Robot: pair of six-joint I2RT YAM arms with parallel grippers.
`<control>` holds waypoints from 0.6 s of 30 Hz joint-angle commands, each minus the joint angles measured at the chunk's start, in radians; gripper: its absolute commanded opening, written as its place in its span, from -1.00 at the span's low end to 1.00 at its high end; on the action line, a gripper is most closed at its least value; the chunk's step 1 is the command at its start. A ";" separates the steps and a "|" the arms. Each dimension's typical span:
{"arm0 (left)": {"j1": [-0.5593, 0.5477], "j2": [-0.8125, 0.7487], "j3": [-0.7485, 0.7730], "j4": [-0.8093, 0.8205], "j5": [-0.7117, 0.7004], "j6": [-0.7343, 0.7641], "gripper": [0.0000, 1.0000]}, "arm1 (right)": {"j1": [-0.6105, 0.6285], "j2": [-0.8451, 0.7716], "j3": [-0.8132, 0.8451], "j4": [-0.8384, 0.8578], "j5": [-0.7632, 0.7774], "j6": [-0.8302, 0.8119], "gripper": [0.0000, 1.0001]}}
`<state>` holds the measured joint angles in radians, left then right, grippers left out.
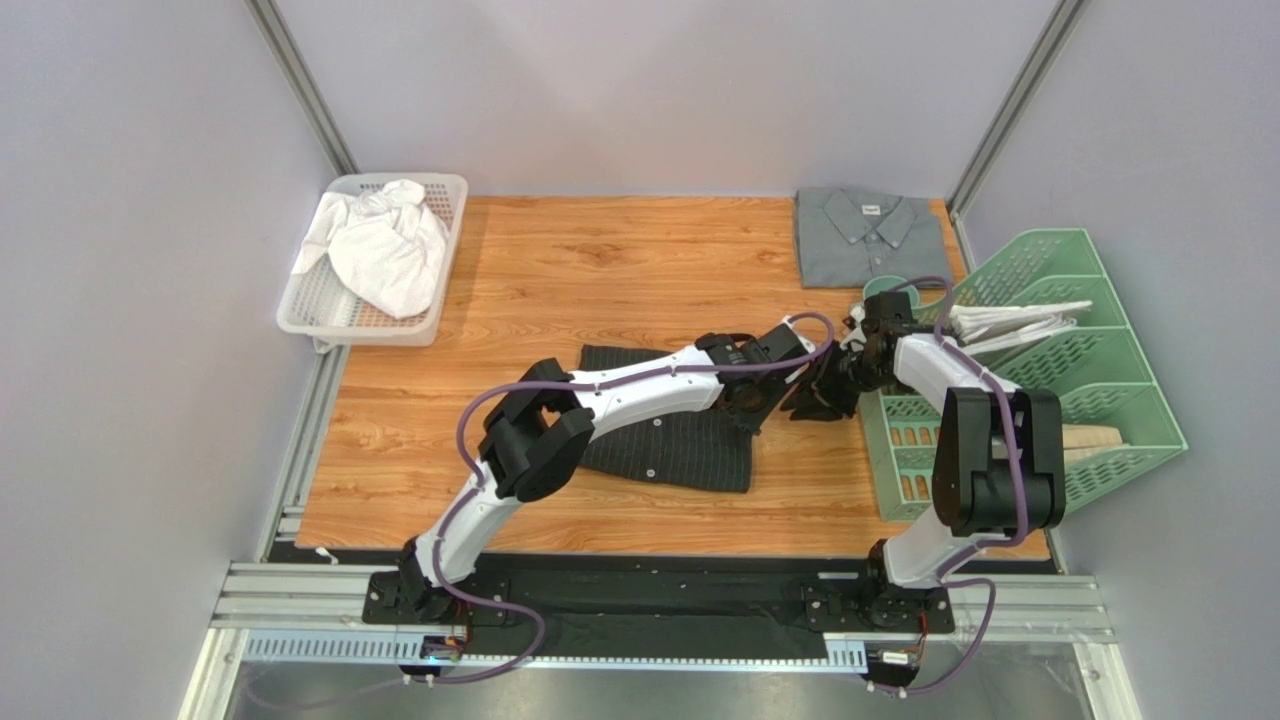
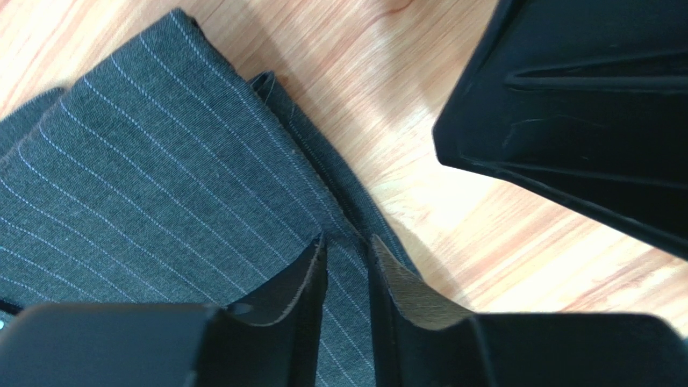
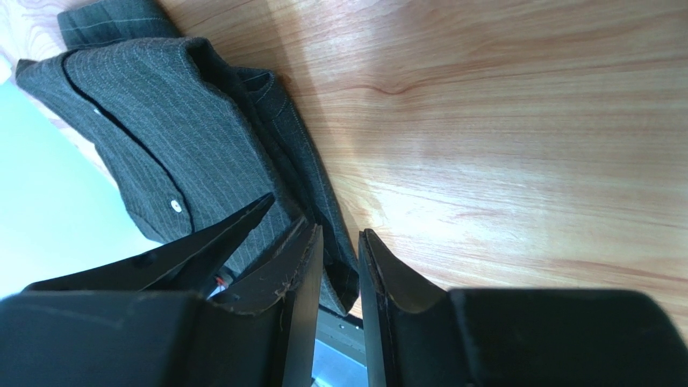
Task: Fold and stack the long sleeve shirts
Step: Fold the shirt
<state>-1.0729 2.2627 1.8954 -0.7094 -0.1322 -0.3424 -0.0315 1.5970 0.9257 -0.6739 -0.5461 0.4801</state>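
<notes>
Your black long sleeve shirt with thin pale pinstripes (image 1: 661, 443) lies partly folded in the middle of the frame in the overhead view, on the light wooden table (image 1: 601, 270). Its right edge runs under both claws.

Your left gripper (image 2: 347, 242) has its jaws drawn narrow over the shirt's folded edge. Striped cloth shows in the slit between them, but you cannot tell from its wrist view whether they actually bite the cloth or only straddle it.

Your right gripper (image 3: 339, 234) sits just beside the left one, almost touching it. Its jaws are also narrow, and the shirt's hem and corner pass through the gap, but it is not yet pinching the pinstriped shirt.

The plain grey collared long sleeve shirt (image 1: 869, 233) lies folded flat at the upper right of the table, well apart from the black one.

At the upper left you have a white plastic mesh basket (image 1: 455, 225) holding a crumpled white garment (image 1: 383, 248). At the right stands a pale green slotted file rack (image 1: 1112, 405) with folded white clothes (image 1: 1022, 323) in its upper compartment.
</notes>
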 commanded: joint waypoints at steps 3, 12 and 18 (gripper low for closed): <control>-0.007 0.017 0.045 -0.030 -0.030 -0.015 -0.67 | -0.013 0.026 0.001 -0.001 -0.014 0.040 -0.44; 0.039 -0.101 -0.044 0.027 0.046 -0.001 -1.00 | 0.019 0.032 -0.008 0.048 -0.115 0.026 -0.49; 0.056 -0.166 -0.068 0.030 0.080 0.006 -1.00 | 0.074 0.067 -0.030 0.108 -0.150 0.060 -0.49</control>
<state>-1.0275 2.2040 1.8389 -0.7082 -0.0834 -0.3489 0.0036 1.6310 0.9112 -0.6346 -0.6392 0.5034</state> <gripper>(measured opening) 0.003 0.255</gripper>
